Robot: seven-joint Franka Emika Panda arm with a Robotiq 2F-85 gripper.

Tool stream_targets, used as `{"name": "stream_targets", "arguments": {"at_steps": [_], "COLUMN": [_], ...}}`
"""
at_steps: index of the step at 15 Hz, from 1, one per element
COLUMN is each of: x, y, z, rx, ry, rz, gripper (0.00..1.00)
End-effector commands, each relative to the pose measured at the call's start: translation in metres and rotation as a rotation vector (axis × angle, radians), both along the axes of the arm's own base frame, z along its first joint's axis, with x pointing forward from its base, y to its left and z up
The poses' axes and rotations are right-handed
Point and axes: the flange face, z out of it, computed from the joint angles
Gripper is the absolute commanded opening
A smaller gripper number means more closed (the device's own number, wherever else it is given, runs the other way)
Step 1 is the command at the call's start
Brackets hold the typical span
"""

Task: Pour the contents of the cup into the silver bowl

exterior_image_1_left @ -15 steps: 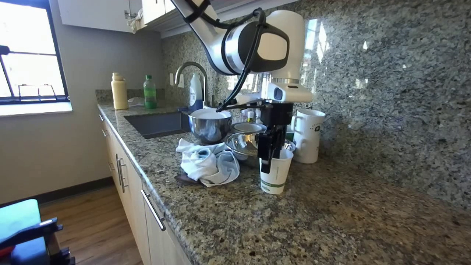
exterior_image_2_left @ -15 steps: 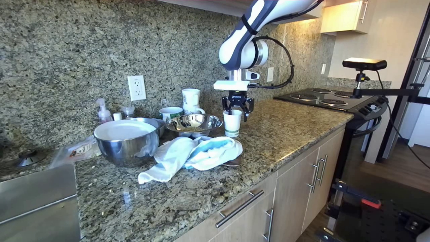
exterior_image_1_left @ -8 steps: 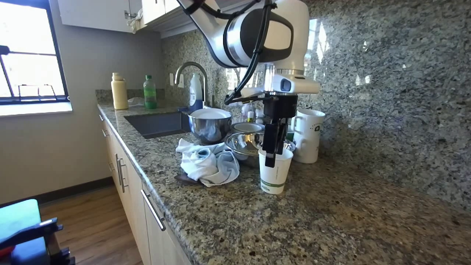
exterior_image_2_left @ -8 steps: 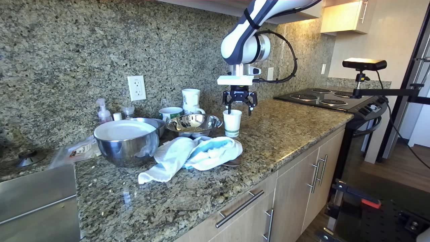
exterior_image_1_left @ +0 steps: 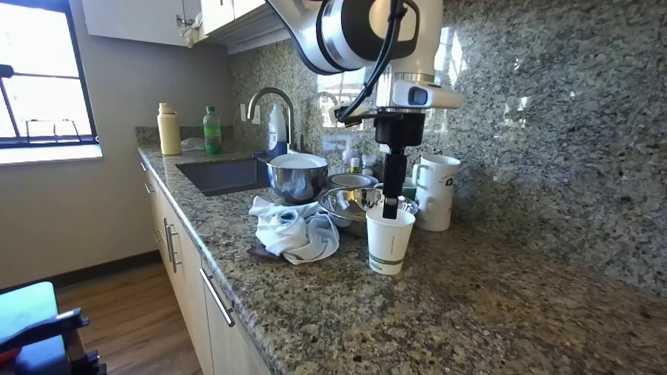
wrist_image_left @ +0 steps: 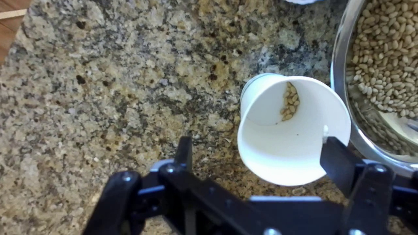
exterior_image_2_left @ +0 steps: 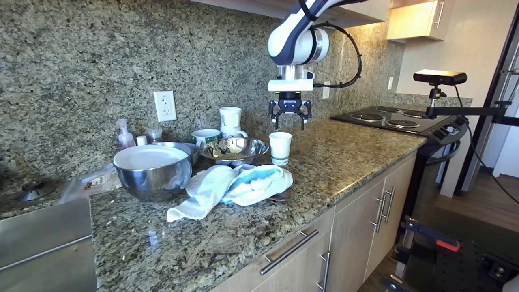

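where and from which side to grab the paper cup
The paper cup is probably best pinched at its rim, from above, on the side away from the silver bowl, which sits close: the paper cup stands upright, mouth open, wall thin.

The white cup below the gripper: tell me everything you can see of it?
The white cup looks like paper, narrower at the base, with no visible handle and a green band low on its side. It stands upright and open-topped on the granite counter beside the silver bowl; whether they touch, I can't tell. Some pale grains lie inside at the bottom. The open gripper hovers above, not holding it.
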Motion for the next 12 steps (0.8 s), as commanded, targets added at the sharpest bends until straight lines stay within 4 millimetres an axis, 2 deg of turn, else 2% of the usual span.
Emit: {"name": "stream_targets", "arguments": {"at_steps": [1, 8, 9, 10, 12], "x": [-0.0072, -0.0144, -0.0139, -0.0087, -0.0089], "y": [0.0038, 0.0037, 0.0025, 0.0011, 0.0005], "z": [0.0193, 0.0255, 0.0249, 0.0163, 0.0163], "rx": [0.017, -0.038, -0.055, -0.040, -0.052], "ry": [0.036, 0.120, 0.137, 0.111, 0.120], "rz": [0.153, 0.431, 0.446, 0.397, 0.421], "gripper": [1.00, 1.00, 1.00, 1.00, 1.00]}}
